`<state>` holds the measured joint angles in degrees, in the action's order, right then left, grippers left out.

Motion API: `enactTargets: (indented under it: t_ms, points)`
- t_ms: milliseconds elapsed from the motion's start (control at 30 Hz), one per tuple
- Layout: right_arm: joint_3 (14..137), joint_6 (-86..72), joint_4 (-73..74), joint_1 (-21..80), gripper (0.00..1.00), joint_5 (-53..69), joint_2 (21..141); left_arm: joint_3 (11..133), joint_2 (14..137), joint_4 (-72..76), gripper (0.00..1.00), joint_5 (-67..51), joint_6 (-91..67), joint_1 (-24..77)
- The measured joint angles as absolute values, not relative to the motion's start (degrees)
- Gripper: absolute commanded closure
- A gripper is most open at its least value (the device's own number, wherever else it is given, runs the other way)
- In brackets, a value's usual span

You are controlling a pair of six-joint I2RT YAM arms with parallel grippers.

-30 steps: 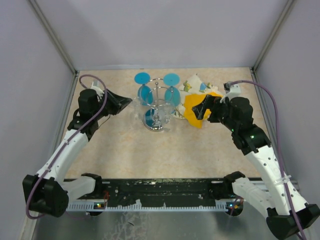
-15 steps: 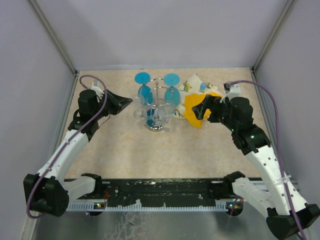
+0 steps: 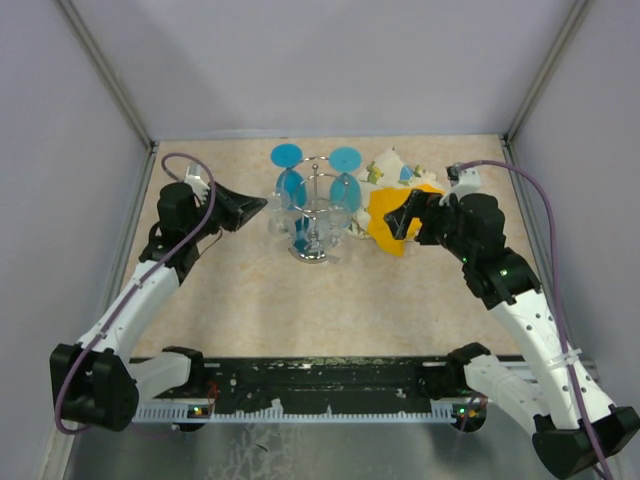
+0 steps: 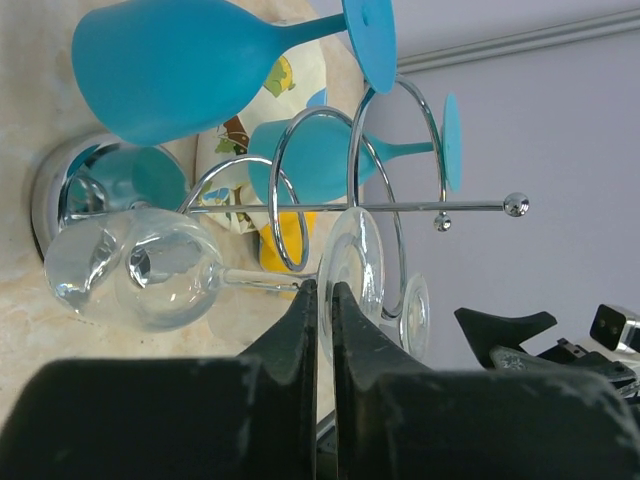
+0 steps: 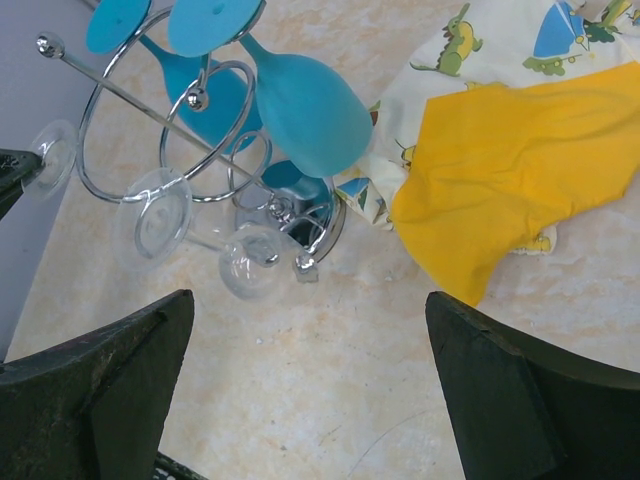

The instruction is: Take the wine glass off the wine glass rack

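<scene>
The wine glass rack (image 3: 317,222) is a chrome wire stand at the table's middle, and its looped arms (image 4: 385,180) carry glasses hanging upside down. Two blue glasses (image 4: 190,65) hang on the far side, and clear ones hang nearer. My left gripper (image 4: 324,290) is shut on the rim of the foot (image 4: 352,258) of a clear wine glass (image 4: 150,268), still hooked in a loop. That same foot (image 5: 52,150) shows beside the left fingertip in the right wrist view. To the right of the rack, my right gripper (image 5: 310,385) hovers open and empty above bare table.
A yellow cloth (image 5: 510,170) lies over a dinosaur-print cloth (image 5: 480,45) right of the rack's round base (image 5: 325,225). A second clear glass (image 5: 250,262) hangs low beside the base. Grey walls enclose the table on three sides.
My left gripper's jaws have narrowed onto the clear glass's foot. The blue reflection at the rack's base has shrunk. The right arm has not moved.
</scene>
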<state>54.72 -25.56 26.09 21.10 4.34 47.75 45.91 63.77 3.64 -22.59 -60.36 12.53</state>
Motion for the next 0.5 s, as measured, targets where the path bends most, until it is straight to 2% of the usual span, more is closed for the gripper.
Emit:
enactTargets:
  t_ms: [200,233,333,400,500]
  points:
    - [54.6,-25.5,26.1,21.1,0.01,4.1,47.7,45.4,64.0,4.7,1.0,-23.2,-61.3,12.5]
    - [54.3,-25.5,25.9,21.1,0.01,4.1,47.7,45.3,63.9,4.9,0.97,-23.2,-61.4,12.5]
    - [53.7,-25.5,26.0,21.1,0.01,4.1,47.8,45.1,63.6,4.8,0.84,-23.1,-61.5,12.5]
    - [53.6,-25.5,26.1,21.1,0.01,4.1,47.9,45.1,63.5,4.6,0.7,-23.1,-61.4,12.5]
    - [53.6,-25.5,26.0,21.1,0.01,4.1,48.0,45.3,63.1,4.0,0.61,-23.0,-60.8,12.5]
